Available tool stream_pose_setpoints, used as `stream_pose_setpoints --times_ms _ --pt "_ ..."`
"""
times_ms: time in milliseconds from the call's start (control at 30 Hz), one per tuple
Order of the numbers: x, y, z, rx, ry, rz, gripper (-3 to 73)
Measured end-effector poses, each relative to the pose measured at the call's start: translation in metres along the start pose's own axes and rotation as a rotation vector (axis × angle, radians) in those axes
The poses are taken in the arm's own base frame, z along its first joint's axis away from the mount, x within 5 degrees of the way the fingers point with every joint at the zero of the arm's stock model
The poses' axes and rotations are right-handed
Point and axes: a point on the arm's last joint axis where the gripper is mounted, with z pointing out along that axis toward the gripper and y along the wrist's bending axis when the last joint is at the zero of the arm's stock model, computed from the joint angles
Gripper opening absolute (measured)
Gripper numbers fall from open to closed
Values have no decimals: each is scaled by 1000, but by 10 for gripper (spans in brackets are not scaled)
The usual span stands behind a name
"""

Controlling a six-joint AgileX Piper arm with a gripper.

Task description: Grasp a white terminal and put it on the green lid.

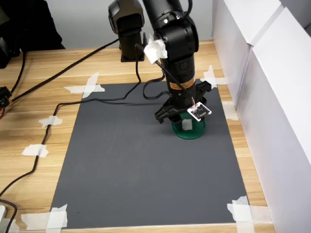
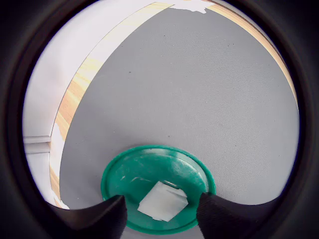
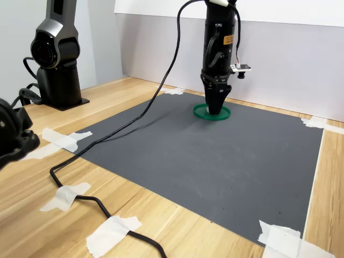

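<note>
I have the tiny white translucent plastic terminal [image 2: 162, 201] lying inside the flat round dark green plastic lid [image 2: 130, 169]. My gripper [image 2: 160, 213] straddles it, jaws apart, not visibly pinching. Placing looks done; next I lift straight clear.

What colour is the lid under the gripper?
Dark green; the green lid shows best in the wrist view.

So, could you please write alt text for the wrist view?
A small white terminal lies on a round green lid, between the claw's two dark fingertips, which stand apart. The lid rests on a grey mat.
</note>
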Motion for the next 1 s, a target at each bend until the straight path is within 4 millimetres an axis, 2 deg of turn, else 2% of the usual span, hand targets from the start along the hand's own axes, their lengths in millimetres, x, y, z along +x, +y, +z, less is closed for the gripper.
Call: stream_pose_setpoints --times_ms 133,300,400,500,667,733,867,1000 --pt "-1 1 -8 5 -26 3 641" --pt "-2 2 -49 29 -152 9 611" --pt "3 -3 -81 49 -234 54 528" --pt "14 -17 -112 87 -315 117 380" --pt "49 -44 -160 188 -446 253 115" --pt "67 -51 -175 234 -499 316 36" --pt "116 -60 -193 376 -592 402 -7" --pt "161 -56 -192 497 -749 444 -14"
